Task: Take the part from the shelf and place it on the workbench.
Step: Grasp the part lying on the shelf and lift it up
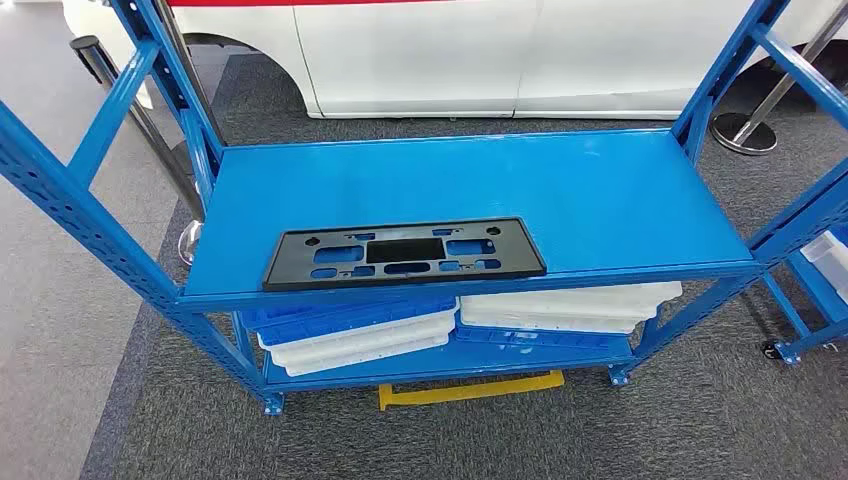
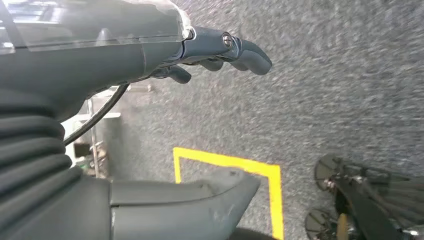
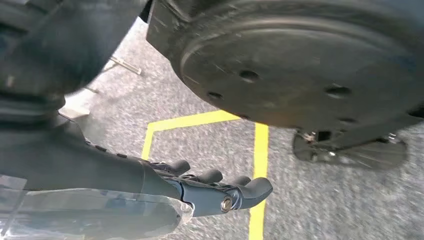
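Observation:
A flat black plastic part [image 1: 405, 253] with several cut-outs lies along the front edge of the blue shelf [image 1: 600, 190], left of its middle. My left hand [image 2: 210, 115] hangs over the grey carpet, its thumb and dark fingers [image 2: 240, 50] apart with nothing between them. My right hand [image 3: 200, 187] also hangs over the carpet, its fingers [image 3: 250, 189] stretched out and holding nothing.
Blue and white trays [image 1: 360, 335] and more white trays [image 1: 570, 308] are stacked on the lower shelf. Blue uprights [image 1: 90, 220] frame both sides of the rack. A white car [image 1: 450, 50] stands behind it. Yellow floor tape [image 1: 470, 390] lies under the front edge.

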You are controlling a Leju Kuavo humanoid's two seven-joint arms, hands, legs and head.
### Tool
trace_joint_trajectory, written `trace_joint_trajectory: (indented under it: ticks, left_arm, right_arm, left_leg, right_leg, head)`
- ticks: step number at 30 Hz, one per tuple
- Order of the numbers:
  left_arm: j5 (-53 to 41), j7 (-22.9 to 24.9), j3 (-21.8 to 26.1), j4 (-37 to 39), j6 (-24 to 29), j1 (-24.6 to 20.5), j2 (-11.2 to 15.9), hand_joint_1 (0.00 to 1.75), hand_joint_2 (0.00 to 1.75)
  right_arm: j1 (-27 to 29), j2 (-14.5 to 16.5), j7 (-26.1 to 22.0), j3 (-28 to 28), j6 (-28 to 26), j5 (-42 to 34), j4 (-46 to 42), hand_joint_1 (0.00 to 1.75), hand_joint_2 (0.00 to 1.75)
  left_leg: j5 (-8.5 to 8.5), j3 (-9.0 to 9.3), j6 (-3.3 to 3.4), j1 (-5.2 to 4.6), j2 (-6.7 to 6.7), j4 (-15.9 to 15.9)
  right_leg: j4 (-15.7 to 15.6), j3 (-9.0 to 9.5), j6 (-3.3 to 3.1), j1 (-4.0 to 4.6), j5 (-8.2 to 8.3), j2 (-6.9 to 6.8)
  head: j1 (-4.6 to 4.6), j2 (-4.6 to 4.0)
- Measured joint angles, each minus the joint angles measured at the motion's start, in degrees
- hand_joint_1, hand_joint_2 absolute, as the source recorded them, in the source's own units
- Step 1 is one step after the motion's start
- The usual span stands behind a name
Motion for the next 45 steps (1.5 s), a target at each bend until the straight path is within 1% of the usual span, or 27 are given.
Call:
trace_joint_trajectory:
  ticks: [2, 12, 14, 15, 17, 19, 20, 21, 23, 24, 25, 26, 27, 28, 30, 33, 34, 35, 36, 37, 39, 40, 42, 45]
  left_arm:
    - [-0.88, 0.49, 1.2, 0.27, 0.33, -0.28, -0.33, 0.0, 0.0]
    - [-9.24, 4.98, 12.25, 2.99, 3.38, -2.48, -3.34, 0.0, 0.0]
    - [-11.99, 3.7, 14.07, 3.39, 4.57, -2.85, -3.69, 0.0, 0.0]
    - [-14.08, 1.5, 14.62, 3.52, 5.32, -2.87, -3.76, 0.0, 0.0]
    - [-19.08, -5.03, 14.65, 3.65, 6.51, -2.66, -3.57, 0.0, 0.0]
    - [-22.92, -11.3, 13.86, 3.78, 6.98, -2.47, -3.31, 0.0, 0.0]
    - [-24.09, -12.87, 13.5, 3.89, 6.99, -2.45, -3.21, 0.0, 0.0]
    - [-25.12, -13.19, 13.14, 4.07, 6.67, -2.47, -3.19, 0.0, 0.0]
    - [-26.82, -9.83, 12.45, 4.51, 5.07, -2.58, -3.21, 0.0, 0.0]
    - [-27.57, -7.47, 12.03, 4.75, 4.04, -2.62, -3.27, 0.0, 0.0]
    - [-28.12, -5.43, 11.62, 4.96, 3.12, -2.6, -3.38, 0.0, 0.0]
    - [-28.54, -3.6, 11.23, 5.11, 2.16, -2.57, -3.52, 0.0, 0.0]
    - [-28.82, -1.9, 10.9, 5.25, 1.01, -2.57, -3.65, 0.0, 0.0]
    - [-28.91, -0.4, 10.65, 5.35, -0.27, -2.59, -3.78, 0.0, 0.0]
    - [-28.47, 2.58, 10.47, 5.49, -3.02, -2.68, -3.85, 0.0, 0.0]
    - [-27.4, 5.27, 10.87, 5.52, -5.09, -2.71, -3.92, 0.0, 0.0]
    - [-27.15, 5.27, 11.09, 5.52, -5.63, -2.7, -3.87, 0.0, 0.0]
    - [-26.88, 4.68, 11.36, 5.52, -6.28, -2.7, -3.61, 0.0, 0.0]
    - [-26.45, 3.47, 11.72, 5.52, -7.34, -2.7, -3.21, 0.0, 0.0]
    - [-25.98, 1.89, 12.15, 5.52, -8.57, -2.68, -2.64, 0.0, 0.0]
    - [-25.38, -0.58, 13.12, 5.52, -10.61, -2.6, -1.57, 0.0, 0.0]
    - [-25.35, -1.14, 13.59, 5.52, -11.17, -2.54, -1.16, 0.0, 0.0]
    - [-25.51, -1.62, 14.42, 5.52, -11.73, -2.55, -0.58, 0.0, 0.0]
    - [-26.02, -2.05, 15.26, 5.52, -11.95, -2.76, -0.37, 0.0, 0.0]
  right_arm:
    - [-0.13, 0.26, 0.08, 1.07, -0.39, -1.21, 0.38, 0.0, 0.0]
    - [-2.58, 2.91, 0.99, 11.86, -4.6, -12.6, 3.9, 0.0, 0.0]
    - [-3.09, 3.64, -0.26, 13.69, -6.44, -15.68, 4.61, 0.0, 0.0]
    - [-3.25, 4.18, -1.83, 14.3, -7.96, -17.54, 5.01, 0.0, 0.0]
    - [-3.47, 5.55, -6.16, 14.81, -11.93, -20.69, 5.94, 0.0, 0.0]
    - [-3.67, 6.72, -12.84, 15.25, -16.29, -21.29, 6.95, 0.0, 0.0]
    - [-3.77, 7.02, -17.6, 15.65, -18.45, -20.73, 7.29, 0.0, 0.0]
    - [-3.96, 7.2, -23.62, 16.23, -20.91, -19.74, 7.49, 0.0, 0.0]
    - [-4.81, 7.27, -34.42, 17.49, -25.47, -16.69, 7.56, 0.0, 0.0]
    - [-5.53, 7.26, -38.31, 18.12, -27.35, -14.63, 7.55, 0.0, 0.0]
    - [-6.5, 7.21, -40.49, 18.57, -28.59, -12.41, 7.51, 0.0, 0.0]
    - [-7.67, 7.06, -41.6, 18.7, -29.34, -9.09, 7.47, 0.0, 0.0]
    - [-8.82, 6.65, -41.99, 18.17, -29.77, -4.13, 7.37, 0.0, 0.0]
    - [-9.45, 6.2, -41.7, 16.73, -29.97, 2.89, 6.66, 0.0, 0.0]
    - [-7.84, 4.86, -39.5, 10.44, -30.24, 23.78, 1.04, 0.0, 0.0]
    - [-1.12, 3.84, -32.7, -2.9, -30.15, 59.32, -14.61, 0.0, 0.0]
    - [0.94, 3.16, -30.53, -6.65, -29.64, 69.14, -19.96, 0.0, 0.0]
    - [2.83, 2.16, -29.42, -9.41, -28.65, 76.1, -24.68, 0.0, 0.0]
    - [4.63, 0.64, -29.98, -12.27, -26.53, 80.38, -29.37, 0.0, 0.0]
    - [6.37, -0.9, -32.26, -15.11, -23.42, 80.63, -33.48, 0.0, 0.0]
    - [9.58, -2.85, -37.19, -21.77, -16.73, 76.47, -41.45, 0.0, 0.0]
    - [10.87, -3.26, -38.53, -25.24, -14.37, 74.49, -45.51, 0.0, 0.0]
    - [12.75, -3.61, -39.22, -30.24, -12.17, 74.14, -53.79, 0.0, 0.0]
    - [14.97, -3.64, -38.1, -32.23, -12.89, 76.4, -64.05, 0.0, 0.0]
  left_leg:
    - [0.0, 0.01, 0.0, 0.0, 0.0, 0.0]
    - [0.01, 0.11, 0.0, 0.0, 0.0, 0.0]
    - [0.01, 0.12, 0.0, 0.0, 0.0, 0.0]
    - [0.01, 0.12, 0.0, 0.01, 0.0, 0.0]
    - [0.01, 0.09, 0.0, 0.01, 0.0, 0.0]
    - [0.01, 0.05, 0.0, 0.0, -0.02, 0.0]
    - [0.01, 0.02, 0.0, 0.0, -0.03, 0.0]
    - [0.01, 0.0, 0.0, 0.0, -0.03, 0.0]
    - [0.01, -0.01, 0.0, -0.01, 0.0, 0.0]
    - [0.01, 0.01, 0.0, -0.01, 0.01, 0.0]
    - [0.02, 0.03, 0.01, -0.02, 0.01, 0.0]
    - [0.04, 0.04, 0.03, -0.03, 0.01, 0.01]
    - [0.07, 0.04, 0.04, -0.05, 0.02, 0.01]
    - [0.09, 0.05, 0.05, -0.07, -0.01, 0.02]
    - [0.11, 0.11, 0.06, -0.06, -0.23, 0.02]
    - [0.1, -0.01, 0.07, -0.12, -0.4, 0.04]
    - [0.09, -0.05, 0.07, -0.16, -0.35, 0.04]
    - [0.07, -0.08, 0.07, -0.18, -0.31, 0.04]
    - [0.06, -0.09, 0.07, -0.18, -0.31, 0.04]
    - [0.05, -0.1, 0.08, -0.19, -0.33, 0.03]
    - [0.06, -0.21, 0.09, -0.19, -0.36, 0.02]
    - [0.06, -0.25, 0.1, -0.19, -0.32, 0.01]
    - [0.05, -0.23, 0.1, -0.21, -0.16, 0.01]
    - [0.06, -0.08, 0.12, -0.27, -0.17, 0.02]
  right_leg:
    - [0.0, 0.01, 0.0, 0.0, 0.0, 0.0]
    - [0.0, 0.03, 0.0, -0.01, 0.0, -0.01]
    - [0.01, 0.02, 0.0, -0.01, 0.0, -0.02]
    - [0.01, 0.02, 0.0, -0.01, 0.0, -0.02]
    - [0.01, 0.0, 0.0, -0.01, 0.0, -0.05]
    - [0.01, 0.0, 0.0, -0.01, 0.0, -0.07]
    - [0.02, 0.0, 0.0, -0.02, 0.0, -0.08]
    - [0.02, 0.01, 0.0, -0.02, 0.0, -0.07]
    - [0.03, 0.01, 0.0, -0.03, 0.0, -0.04]
    - [0.02, 0.01, 0.0, -0.03, 0.01, -0.04]
    - [0.02, 0.01, 0.0, -0.04, 0.02, -0.04]
    - [0.02, -0.02, 0.0, -0.05, 0.04, -0.04]
    - [0.02, -0.05, 0.01, -0.07, 0.07, -0.04]
    - [0.02, -0.05, 0.0, -0.09, 0.09, -0.07]
    - [-0.02, 0.09, -0.02, -0.07, 0.05, -0.28]
    - [-0.05, 0.05, 0.01, -0.13, 0.02, -0.46]
    - [-0.04, -0.04, 0.03, -0.17, 0.02, -0.41]
    - [-0.03, -0.1, 0.04, -0.2, 0.02, -0.37]
    - [-0.04, -0.1, 0.04, -0.2, 0.01, -0.36]
    - [-0.04, -0.09, 0.05, -0.21, 0.0, -0.39]
    - [-0.03, -0.11, 0.06, -0.23, 0.0, -0.43]
    - [-0.03, -0.11, 0.06, -0.22, 0.0, -0.38]
    - [-0.04, -0.15, 0.07, -0.25, 0.03, -0.24]
    - [-0.04, -0.16, 0.09, -0.31, 0.05, -0.26]
  head:
    - [-0.01, 0.0]
    - [-0.01, 0.0]
    - [0.0, 0.0]
    - [-0.01, 0.0]
    - [0.0, 0.0]
    - [0.0, 0.0]
    - [0.0, 0.0]
    - [0.0, 0.0]
    - [0.0, 0.0]
    - [0.0, 0.0]
    - [0.0, 0.0]
    - [0.0, 0.0]
    - [0.0, 0.0]
    - [0.0, 0.0]
    - [0.01, 0.0]
    - [0.01, 0.0]
    - [-0.01, 0.0]
    - [-0.01, 0.0]
    - [-0.01, 0.0]
    - [-0.02, 0.0]
    - [-0.01, 0.0]
    - [-0.01, 0.0]
    - [-0.01, 0.0]
    - [-0.01, 0.0]
